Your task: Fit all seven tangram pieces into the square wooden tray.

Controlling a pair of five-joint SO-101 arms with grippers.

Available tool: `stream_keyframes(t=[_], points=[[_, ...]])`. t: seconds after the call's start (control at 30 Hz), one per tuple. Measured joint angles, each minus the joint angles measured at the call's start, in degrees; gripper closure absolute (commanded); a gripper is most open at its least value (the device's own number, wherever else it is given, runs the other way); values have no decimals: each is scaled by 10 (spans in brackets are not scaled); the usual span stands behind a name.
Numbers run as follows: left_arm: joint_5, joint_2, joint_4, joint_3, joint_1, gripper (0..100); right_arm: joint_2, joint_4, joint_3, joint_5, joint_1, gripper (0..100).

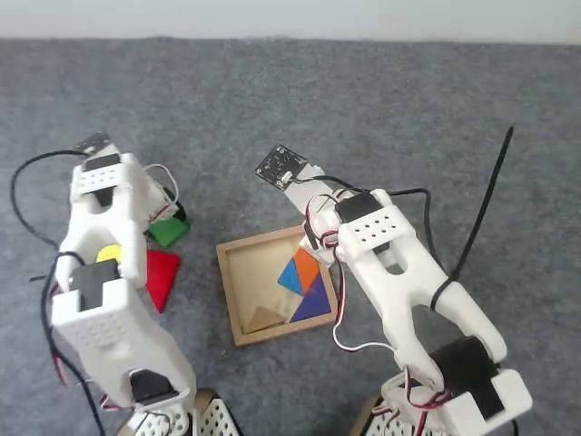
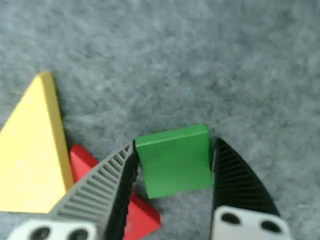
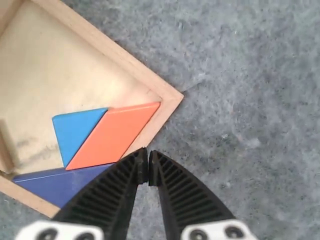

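A: Green square (image 2: 172,160), how does it handle?
B: Likely light, stiff and smooth-painted, so it may slip. Take it across two opposite flat edges.
A: Look?
B: Chunky, plain green, crisp corners.
A: Jaws?
B: Left gripper (image 2: 175,148) is closing on those edges. Right gripper (image 3: 148,161) is pressed closed and empty, over a corner of the wooden tray (image 3: 150,75).
A: Where's the square?
B: Outside the tray, near it, beside the red triangle (image 2: 142,215) and the yellow triangle (image 2: 30,160). I can't tell if it's lifted.

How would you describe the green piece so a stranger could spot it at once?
From the wooden tray, look across the grey mat to the loose pieces under the left arm. There the green square sits between the fingers of the left end effector: the only green, four-sided piece beside a red triangle and a yellow triangle.
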Motion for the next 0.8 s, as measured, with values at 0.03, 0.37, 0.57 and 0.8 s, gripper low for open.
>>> stream_keyframes(t=[0.03,0.37,0.57,0.8], points=[[2,0,-1,1,2,778,0,0,0,1,0,976],[10,-4,0,-1,10,855,0,0,0,1,0,976],[-8,-4,0,-2,11,851,0,0,0,1,0,976],[-40,-4,20,-4,11,739,0,0,0,1,0,976]])
